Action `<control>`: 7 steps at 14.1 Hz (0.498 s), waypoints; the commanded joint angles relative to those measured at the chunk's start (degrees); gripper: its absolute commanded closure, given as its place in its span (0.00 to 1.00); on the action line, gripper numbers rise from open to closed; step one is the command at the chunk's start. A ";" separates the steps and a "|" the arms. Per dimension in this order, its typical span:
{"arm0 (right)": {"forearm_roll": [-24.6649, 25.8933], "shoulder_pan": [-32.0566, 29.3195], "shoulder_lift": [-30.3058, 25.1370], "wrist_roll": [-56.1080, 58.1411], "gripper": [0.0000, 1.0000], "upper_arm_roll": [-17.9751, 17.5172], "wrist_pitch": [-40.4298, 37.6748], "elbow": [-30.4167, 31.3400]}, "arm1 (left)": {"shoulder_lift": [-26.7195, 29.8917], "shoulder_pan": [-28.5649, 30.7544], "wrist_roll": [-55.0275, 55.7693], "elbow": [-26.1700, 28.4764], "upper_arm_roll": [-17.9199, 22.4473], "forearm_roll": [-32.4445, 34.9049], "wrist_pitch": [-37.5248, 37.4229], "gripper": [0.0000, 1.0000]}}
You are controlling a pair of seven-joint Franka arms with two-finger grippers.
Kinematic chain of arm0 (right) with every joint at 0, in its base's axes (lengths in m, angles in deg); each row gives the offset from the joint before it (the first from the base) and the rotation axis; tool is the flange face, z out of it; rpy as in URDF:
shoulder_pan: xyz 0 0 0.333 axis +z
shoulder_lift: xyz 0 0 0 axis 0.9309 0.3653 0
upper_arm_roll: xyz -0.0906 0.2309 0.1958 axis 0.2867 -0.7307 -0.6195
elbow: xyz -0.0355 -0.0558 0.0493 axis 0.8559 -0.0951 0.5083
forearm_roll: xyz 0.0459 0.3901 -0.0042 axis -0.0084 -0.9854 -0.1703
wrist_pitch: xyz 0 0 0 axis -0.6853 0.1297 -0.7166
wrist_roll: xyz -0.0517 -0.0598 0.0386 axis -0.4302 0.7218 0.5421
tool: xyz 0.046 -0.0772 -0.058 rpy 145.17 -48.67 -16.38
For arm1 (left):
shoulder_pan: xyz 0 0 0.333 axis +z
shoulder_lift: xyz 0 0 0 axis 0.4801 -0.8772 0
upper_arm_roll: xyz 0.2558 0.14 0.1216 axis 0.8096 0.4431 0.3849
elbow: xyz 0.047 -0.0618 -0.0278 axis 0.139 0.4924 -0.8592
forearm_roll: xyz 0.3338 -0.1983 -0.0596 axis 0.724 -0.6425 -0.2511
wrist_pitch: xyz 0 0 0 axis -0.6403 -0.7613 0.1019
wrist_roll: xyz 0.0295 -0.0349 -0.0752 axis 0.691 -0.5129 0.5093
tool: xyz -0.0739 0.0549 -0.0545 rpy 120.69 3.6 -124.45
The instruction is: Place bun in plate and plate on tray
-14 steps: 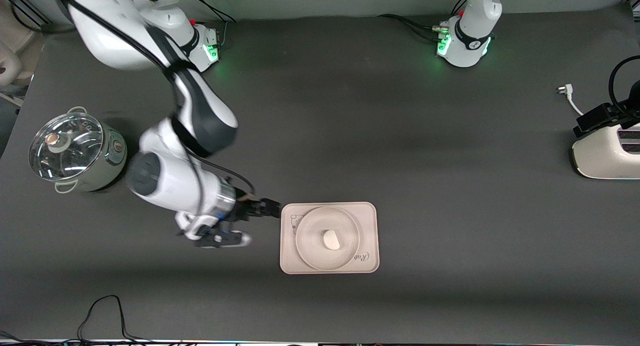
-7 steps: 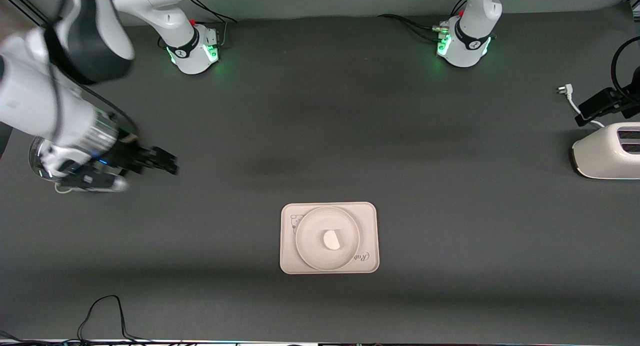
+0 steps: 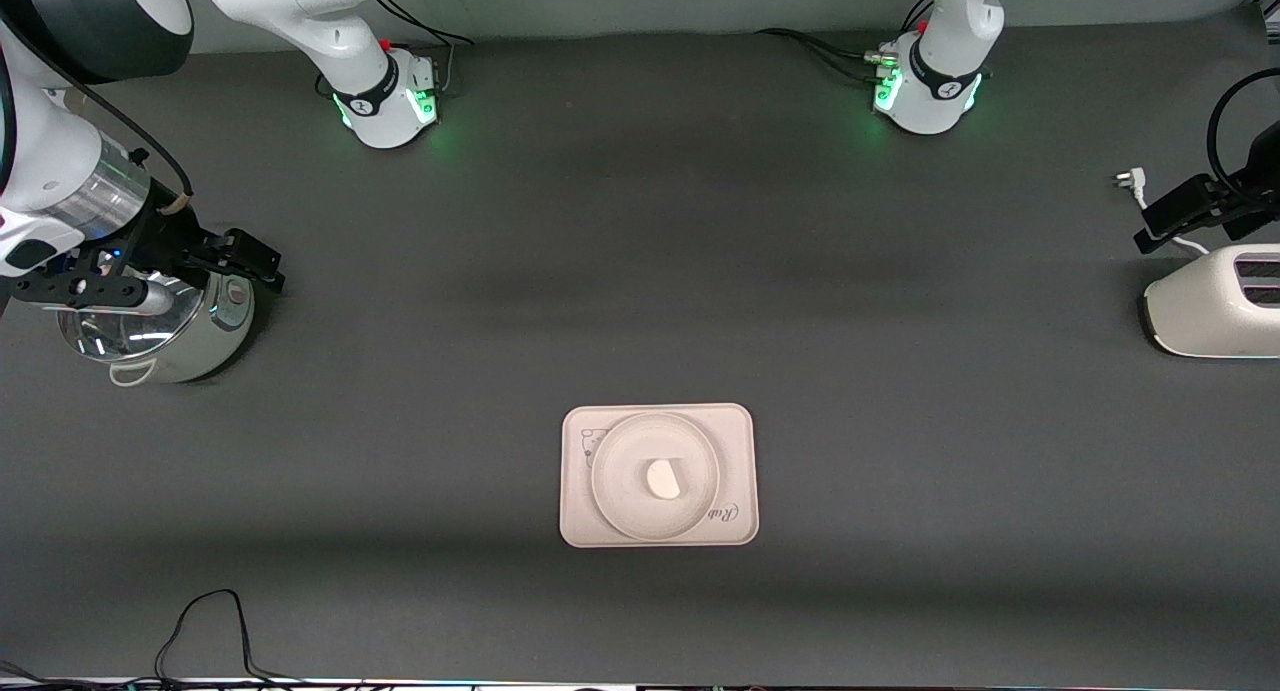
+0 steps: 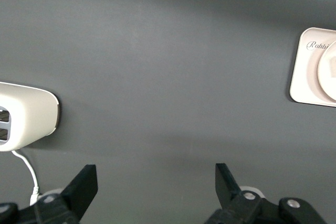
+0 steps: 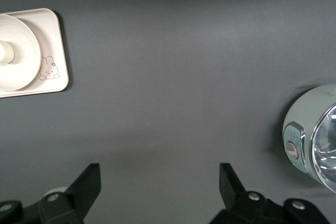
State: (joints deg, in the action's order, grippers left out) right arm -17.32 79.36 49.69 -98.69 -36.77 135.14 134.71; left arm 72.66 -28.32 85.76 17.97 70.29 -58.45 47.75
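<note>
The bun (image 3: 662, 480) lies in the round cream plate (image 3: 622, 491), and the plate rests on the pale pink tray (image 3: 738, 429), nearer the front camera than the table's middle. My right gripper (image 3: 255, 261) hangs open and empty over the pale green pot (image 3: 150, 316) at the right arm's end. The right wrist view shows its open gripper (image 5: 160, 179), with the tray (image 5: 52, 66), plate (image 5: 21, 61) and bun (image 5: 4, 53) far off. My left gripper (image 3: 1160, 226) is open and empty above the toaster (image 3: 1210, 311). In the left wrist view that gripper (image 4: 156, 182) stands wide, the tray (image 4: 304, 77) far away.
The lidded pot (image 5: 315, 135) stands at the right arm's end. The white toaster (image 4: 26, 116) stands at the left arm's end, with its plug (image 3: 1128, 179) and cord lying beside it. A black cable (image 3: 210, 621) loops at the table's front edge.
My right arm has pulled away from beside the tray and risen over the pot, its gripper open throughout. The left gripper shifted slightly. Bun, plate and tray stayed put.
</note>
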 commanded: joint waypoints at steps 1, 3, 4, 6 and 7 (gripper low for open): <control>1.28 -0.50 0.44 0.24 0.00 -0.86 -0.44 0.44 | 1.21 -0.54 -0.77 0.79 -0.57 -0.54 0.35 0.00; 1.28 -0.85 0.45 0.41 0.00 -1.13 -0.62 0.88 | 1.12 -0.54 -0.77 0.62 -0.66 -0.54 0.61 0.00; 1.20 -1.81 0.53 2.15 0.00 -1.39 -0.62 0.79 | 1.12 -0.63 -0.77 0.53 -0.66 -0.54 0.53 0.00; 1.20 -2.79 0.53 3.75 0.00 -1.65 -0.53 0.79 | 1.12 -0.72 -0.77 0.44 -0.74 -0.63 0.44 0.00; 1.20 -2.88 0.53 3.66 0.00 -1.74 -0.53 0.70 | 1.12 -0.72 -0.77 0.44 -0.74 -0.63 0.44 0.00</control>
State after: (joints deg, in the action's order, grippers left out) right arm -17.25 77.94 50.47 -96.58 -37.36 134.92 135.50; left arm 72.72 -28.61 85.72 17.95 69.32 -58.49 47.75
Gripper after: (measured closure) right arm 0.000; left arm 0.000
